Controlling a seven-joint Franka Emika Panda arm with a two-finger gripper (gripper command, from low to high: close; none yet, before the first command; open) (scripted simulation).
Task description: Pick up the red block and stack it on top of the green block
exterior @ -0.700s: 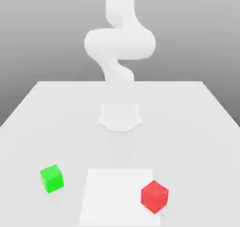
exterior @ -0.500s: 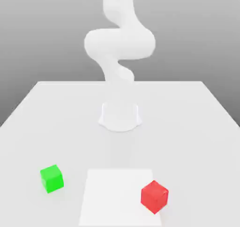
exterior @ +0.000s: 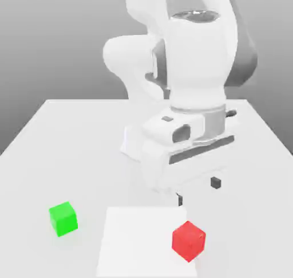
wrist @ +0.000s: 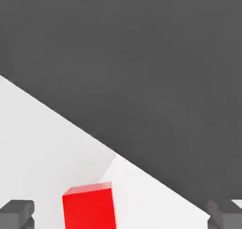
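I saw no writing or labels on either cube. The gripper (exterior: 198, 191) hung above the white table (exterior: 51, 151), its two dark fingers (exterior: 215, 183) spread wide and holding nothing. The red block (exterior: 188, 240) sat on the table below the jaws, apart from them. In the hand view it lay between the fingertips (wrist: 17, 211). The green block (exterior: 63, 218) rested well apart, toward the exterior view's left.
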